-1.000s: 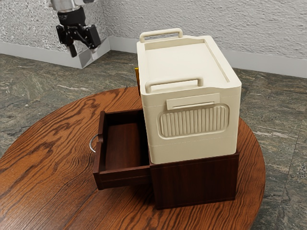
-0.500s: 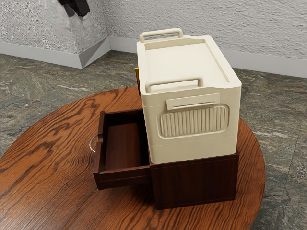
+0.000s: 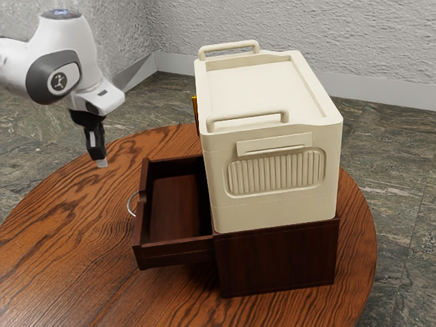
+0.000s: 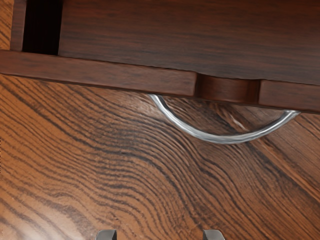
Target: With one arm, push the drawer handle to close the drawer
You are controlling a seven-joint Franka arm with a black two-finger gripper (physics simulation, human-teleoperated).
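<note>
The box (image 3: 272, 211) sits on the drawer cabinet (image 3: 279, 262).

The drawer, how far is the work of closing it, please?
Done: no part of the closing yet; the drawer stands well out of its cabinet. In hand: apparently the reach; the open, empty gripper hangs on the handle side, not touching the handle. Left: meet the handle, then push until the drawer is fully in.
</note>
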